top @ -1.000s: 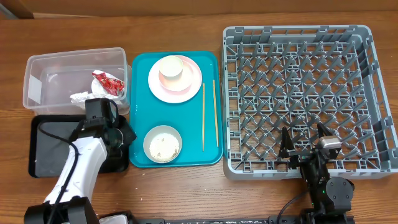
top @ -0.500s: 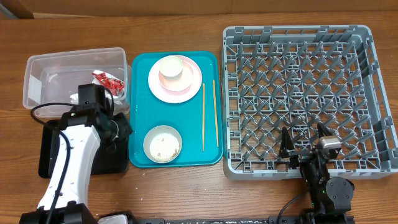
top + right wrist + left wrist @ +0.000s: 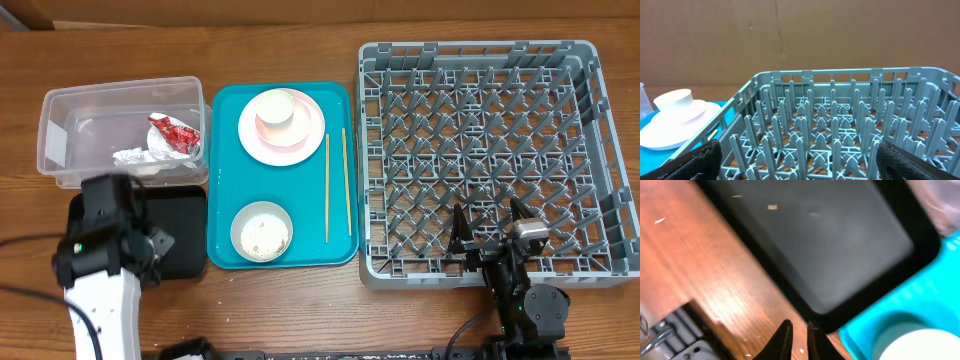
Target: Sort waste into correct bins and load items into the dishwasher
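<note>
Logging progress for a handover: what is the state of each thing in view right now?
clear tub: holds wrapper and napkin.
black tray: nearly bare, a few specks.
white bowl: upright on teal tray, rice inside.
pink bowl: on the pink plate.
chopsticks: flat on the teal tray, side by side.
dish rack: nothing loaded.
left gripper: slightly open, empty.
right gripper: open, empty.

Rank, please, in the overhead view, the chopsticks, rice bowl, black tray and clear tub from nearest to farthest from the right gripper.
From the right gripper:
1. Chopsticks, on the teal tray's right side.
2. Rice bowl, at that tray's near end.
3. Black tray, left of it.
4. Clear tub, far left.
</note>
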`<state>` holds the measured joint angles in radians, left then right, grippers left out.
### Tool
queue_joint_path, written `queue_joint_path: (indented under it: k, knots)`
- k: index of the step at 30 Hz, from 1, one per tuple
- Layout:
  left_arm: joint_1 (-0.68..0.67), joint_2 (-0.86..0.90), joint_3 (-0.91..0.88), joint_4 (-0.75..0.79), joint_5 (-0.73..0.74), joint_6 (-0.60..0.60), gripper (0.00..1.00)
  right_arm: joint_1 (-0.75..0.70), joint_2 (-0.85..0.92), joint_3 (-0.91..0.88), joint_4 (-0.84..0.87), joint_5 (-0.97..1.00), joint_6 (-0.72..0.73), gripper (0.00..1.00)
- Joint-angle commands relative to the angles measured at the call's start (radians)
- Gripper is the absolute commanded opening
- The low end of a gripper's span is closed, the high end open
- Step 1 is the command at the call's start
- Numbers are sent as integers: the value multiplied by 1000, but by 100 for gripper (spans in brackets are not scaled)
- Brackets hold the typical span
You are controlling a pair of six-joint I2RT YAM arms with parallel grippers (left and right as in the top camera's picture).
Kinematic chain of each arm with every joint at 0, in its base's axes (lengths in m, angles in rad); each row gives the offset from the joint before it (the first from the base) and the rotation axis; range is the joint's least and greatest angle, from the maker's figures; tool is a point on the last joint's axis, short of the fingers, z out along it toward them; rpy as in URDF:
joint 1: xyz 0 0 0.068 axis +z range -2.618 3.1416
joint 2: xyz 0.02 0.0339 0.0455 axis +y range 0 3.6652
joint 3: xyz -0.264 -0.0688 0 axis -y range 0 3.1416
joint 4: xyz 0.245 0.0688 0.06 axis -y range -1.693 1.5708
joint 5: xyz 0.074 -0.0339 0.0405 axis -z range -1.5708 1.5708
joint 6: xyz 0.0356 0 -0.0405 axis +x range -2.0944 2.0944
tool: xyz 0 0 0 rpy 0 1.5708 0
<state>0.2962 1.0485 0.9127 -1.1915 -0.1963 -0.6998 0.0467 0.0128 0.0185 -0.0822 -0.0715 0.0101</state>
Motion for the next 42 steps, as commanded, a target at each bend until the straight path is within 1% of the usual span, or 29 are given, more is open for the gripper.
queue_joint_path:
  k: [1,2,5,7,8,11,14,17,21,26,33,42]
  knots:
    - [68,-46,-96,2,-110,-124,15,3,-9,-11,5,0,-3,100]
    - [95,-52,-126,19,-98,-143,4,3,-9,-11,5,0,-3,100]
    - [171,-50,-196,50,-28,-172,4,3,-9,-11,5,0,-3,100]
    - [224,-50,-243,95,48,-175,4,3,-9,-11,5,0,-3,100]
    - [248,-50,-267,135,60,-175,4,3,-9,-11,5,0,-3,100]
    - [300,-48,-327,251,27,-175,4,3,-9,-11,5,0,-3,100]
    - [336,-44,-373,303,-6,-175,4,3,-9,-11,5,0,-3,100]
    - [346,-34,-406,324,-17,-175,4,3,-9,-11,5,0,-3,100]
    - [346,-1,-449,396,-16,-175,4,3,-9,-11,5,0,-3,100]
    - [346,38,-457,461,-13,-160,4,3,-9,-11,5,0,-3,100]
    - [346,41,-457,513,86,-157,5,3,-9,-11,5,0,-3,100]
    - [346,43,-457,571,119,-153,6,3,-9,-11,5,0,-3,100]
